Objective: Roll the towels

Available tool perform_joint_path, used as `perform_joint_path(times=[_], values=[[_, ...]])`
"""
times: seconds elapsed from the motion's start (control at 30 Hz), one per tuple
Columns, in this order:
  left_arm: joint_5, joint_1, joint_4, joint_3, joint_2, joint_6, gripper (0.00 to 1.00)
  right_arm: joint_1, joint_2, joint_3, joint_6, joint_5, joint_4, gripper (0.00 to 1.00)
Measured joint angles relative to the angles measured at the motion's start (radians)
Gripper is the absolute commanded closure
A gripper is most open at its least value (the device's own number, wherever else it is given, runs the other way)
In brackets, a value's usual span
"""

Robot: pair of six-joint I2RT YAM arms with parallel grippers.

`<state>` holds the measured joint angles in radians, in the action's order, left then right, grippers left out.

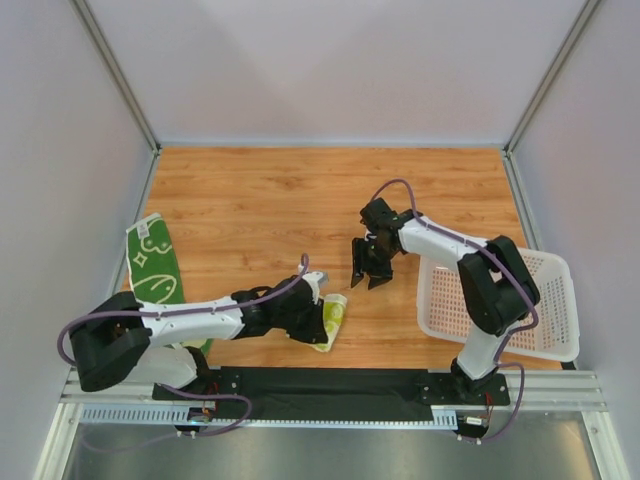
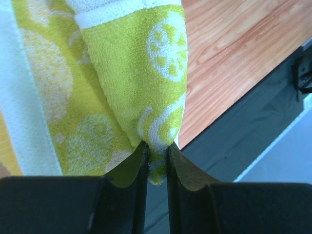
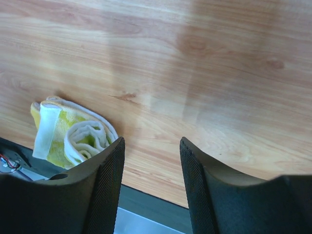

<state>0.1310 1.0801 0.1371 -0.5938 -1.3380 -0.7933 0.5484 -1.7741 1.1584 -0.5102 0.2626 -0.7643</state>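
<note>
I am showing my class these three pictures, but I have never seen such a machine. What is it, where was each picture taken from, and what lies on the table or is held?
Two robot arms stand at a wooden table. One picture looks down from above; the others come from wrist cameras. The left gripper pinches a partly rolled yellow towel near the front edge. The right gripper hangs open, holding nothing. A green towel lies flat at the left; a white basket sits at the right.
</note>
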Motion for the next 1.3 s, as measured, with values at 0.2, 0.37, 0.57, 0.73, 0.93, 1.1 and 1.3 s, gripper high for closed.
perform_joint_path(times=[0.2,0.37,0.57,0.73,0.93,1.1,1.3], values=[[0.104,-0.126,-0.130,0.169,0.137,-0.085,0.97,0.000,0.092,-0.095,-0.006,0.093,0.064,0.49],[0.184,-0.231,-0.232,0.293,0.182,-0.169,0.98,0.005,0.140,-0.205,-0.026,0.257,0.189,0.41],[0.279,-0.312,-0.356,0.361,0.166,-0.268,0.99,0.052,0.152,-0.279,-0.059,0.382,0.333,0.34],[0.335,-0.355,-0.457,0.406,0.123,-0.348,1.00,0.098,0.138,-0.288,-0.096,0.434,0.463,0.34],[0.402,-0.405,-0.528,0.429,0.074,-0.397,1.00,0.133,0.027,-0.290,-0.126,0.454,0.572,0.36],[0.447,-0.441,-0.535,0.432,0.054,-0.407,1.00,0.148,-0.026,-0.286,-0.144,0.475,0.615,0.37],[0.489,-0.464,-0.563,0.432,0.014,-0.414,1.00,0.156,-0.056,-0.284,-0.155,0.498,0.670,0.47]])
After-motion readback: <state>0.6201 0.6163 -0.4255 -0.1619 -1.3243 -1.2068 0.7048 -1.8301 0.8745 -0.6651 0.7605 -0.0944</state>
